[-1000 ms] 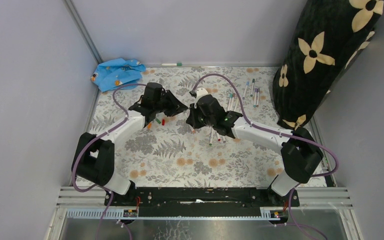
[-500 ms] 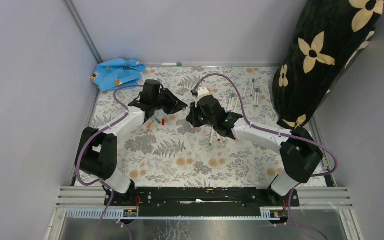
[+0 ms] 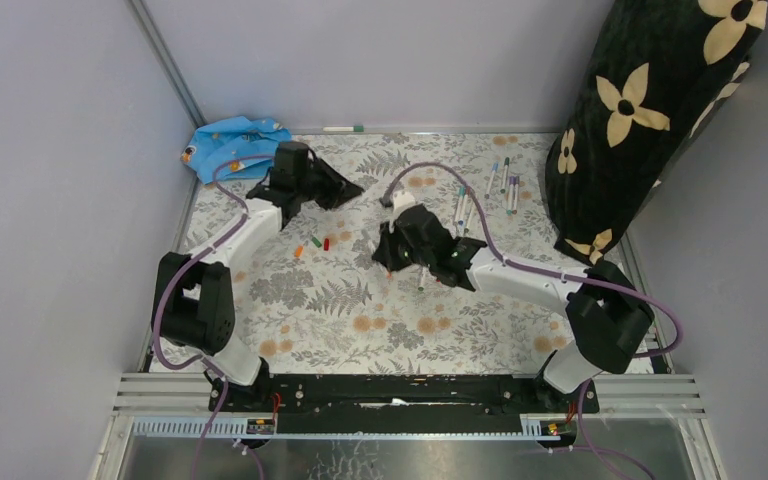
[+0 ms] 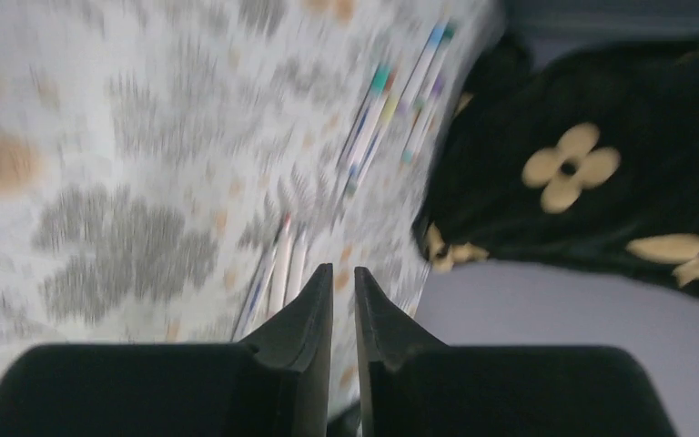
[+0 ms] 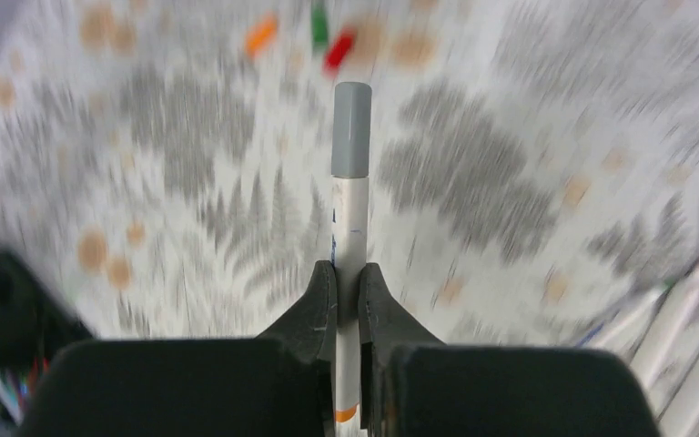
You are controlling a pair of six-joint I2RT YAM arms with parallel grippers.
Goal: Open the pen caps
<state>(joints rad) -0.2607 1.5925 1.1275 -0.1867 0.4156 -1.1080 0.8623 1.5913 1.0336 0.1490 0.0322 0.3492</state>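
Gripping grey-capped pen: right end effector; left end effector nearly shut, w/ nothing inside.

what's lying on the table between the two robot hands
In the top view, three loose pen caps, orange, green and red, lie between the left hand and right hand.

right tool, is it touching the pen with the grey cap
Touching. The right wrist view shows the right tool with both fingers pressed flat against the white barrel of the pen, no gap either side, the grey cap sticking out beyond the fingertips.
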